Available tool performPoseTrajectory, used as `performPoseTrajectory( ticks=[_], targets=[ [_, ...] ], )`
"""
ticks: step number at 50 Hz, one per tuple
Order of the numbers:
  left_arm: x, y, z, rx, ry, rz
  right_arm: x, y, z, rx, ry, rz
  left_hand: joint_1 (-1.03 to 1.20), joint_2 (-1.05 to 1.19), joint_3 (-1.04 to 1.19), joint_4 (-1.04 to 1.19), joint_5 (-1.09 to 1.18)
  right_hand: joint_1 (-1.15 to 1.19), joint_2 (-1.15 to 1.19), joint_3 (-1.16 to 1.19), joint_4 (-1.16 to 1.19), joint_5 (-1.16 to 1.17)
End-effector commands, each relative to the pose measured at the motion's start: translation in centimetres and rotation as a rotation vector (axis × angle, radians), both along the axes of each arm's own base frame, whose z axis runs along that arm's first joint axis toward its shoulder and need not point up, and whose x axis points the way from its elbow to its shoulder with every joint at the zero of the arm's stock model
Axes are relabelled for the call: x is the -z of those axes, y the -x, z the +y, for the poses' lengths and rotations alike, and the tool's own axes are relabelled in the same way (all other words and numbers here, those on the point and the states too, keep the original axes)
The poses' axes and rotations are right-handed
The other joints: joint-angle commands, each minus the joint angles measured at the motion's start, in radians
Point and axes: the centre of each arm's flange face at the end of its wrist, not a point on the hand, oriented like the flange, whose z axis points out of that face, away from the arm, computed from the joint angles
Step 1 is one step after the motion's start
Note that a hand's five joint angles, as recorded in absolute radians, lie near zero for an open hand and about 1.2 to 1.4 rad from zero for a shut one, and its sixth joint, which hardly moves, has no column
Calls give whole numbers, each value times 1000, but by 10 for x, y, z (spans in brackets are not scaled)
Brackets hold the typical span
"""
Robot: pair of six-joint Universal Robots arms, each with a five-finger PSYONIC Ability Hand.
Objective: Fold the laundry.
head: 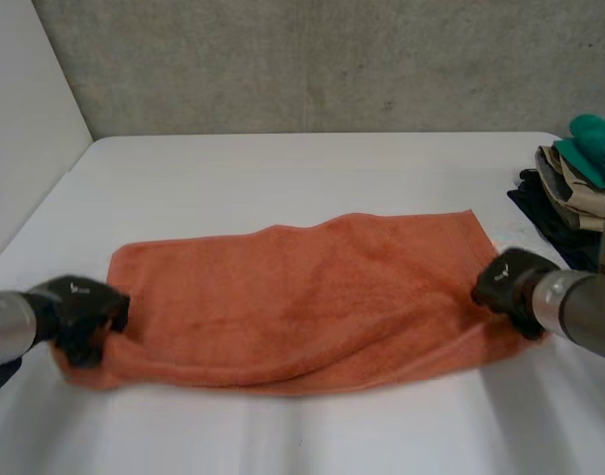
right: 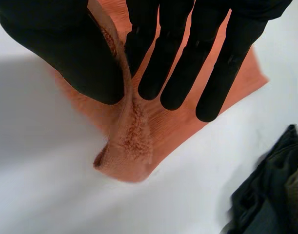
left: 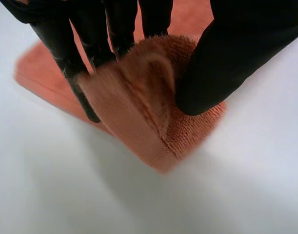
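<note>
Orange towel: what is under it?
The white table shows all round the orange towel; whatever lies beneath its middle is covered. The left hand and right hand pinch its ends.

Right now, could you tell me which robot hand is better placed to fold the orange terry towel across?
Probably left: the left robot hand pinches a corner of the orange terry towel with bare white table around, while the right robot hand, also pinching, sits beside stacked dark and green clothes.

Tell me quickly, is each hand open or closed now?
Left hand: closed, pinching the left end of the orange towel.
Right hand: closed, pinching its right end.
</note>
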Motion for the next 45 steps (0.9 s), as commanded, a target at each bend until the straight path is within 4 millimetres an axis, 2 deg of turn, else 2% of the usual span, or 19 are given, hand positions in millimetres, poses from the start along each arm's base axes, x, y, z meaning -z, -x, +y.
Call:
performPoseTrajectory(
  ticks=[1,8,9,11,12,13,16,17,21,22,27,31,35,36,39,40,43,44,45],
  targets=[
    [3,19,-57,-83,270,90,9,-17,-57,79,178,-135,252,196,199,193,240,262,216,204,195,206],
    [6,40,-110,-76,502,119,-7,-34,-115,107,457,-308,252,196,199,193,240,262,216,204,195,206],
    [-1,47,-125,-68,578,132,-20,-43,-130,92,561,-373,252,196,199,193,240,262,216,204,195,206],
    [-16,52,-143,-65,685,158,-42,-50,-145,75,690,-446,252,196,199,193,240,262,216,204,195,206],
    [-29,54,-151,-61,749,172,-55,-54,-153,66,762,-485,252,196,199,193,240,262,216,204,195,206],
    [-61,58,-164,-61,891,214,-87,-57,-164,57,912,-561,252,196,199,193,240,262,216,204,195,206],
    [-111,59,-175,-80,1088,306,-135,-57,-171,36,1125,-685,252,196,199,193,240,262,216,204,195,206],
    [-142,56,-177,-115,1190,403,-164,-55,-170,9,1250,-775,252,196,199,193,240,262,216,204,195,206],
    [-194,47,-172,-213,1342,638,-205,-52,-161,-52,1399,-949,252,196,199,193,240,262,216,204,195,206],
    [-196,46,-171,-230,1347,667,-206,-51,-161,-58,1394,-968,252,196,199,193,240,262,216,204,195,206],
    [-197,41,-173,-243,1331,697,-197,-46,-167,-51,1310,-985,252,196,199,193,240,262,216,204,195,206],
    [-171,44,-176,-218,1219,667,-173,-43,-176,-11,1208,-946,252,196,199,193,240,262,216,204,195,206],
    [-134,44,-179,-220,1099,638,-140,-45,-178,18,1063,-900,252,196,199,193,240,262,216,204,195,206],
    [-119,45,-180,-220,1057,630,-125,-48,-176,15,999,-883,252,196,199,193,240,262,216,204,195,206],
    [-90,47,-181,-222,982,607,-101,-53,-171,1,904,-861,252,196,199,193,240,262,216,204,195,206],
    [-71,48,-180,-220,932,590,-84,-58,-166,-17,844,-848,252,196,199,193,240,262,216,204,195,206],
    [-41,49,-178,-222,856,562,-56,-64,-159,-37,755,-820,252,196,199,193,240,262,216,204,195,206],
    [-23,49,-175,-224,808,538,-40,-66,-154,-45,708,-790,252,196,199,193,240,262,216,204,195,206],
    [-15,49,-174,-223,785,525,-29,-67,-153,-42,683,-771,252,196,199,193,240,262,216,204,195,206]
  ],
)
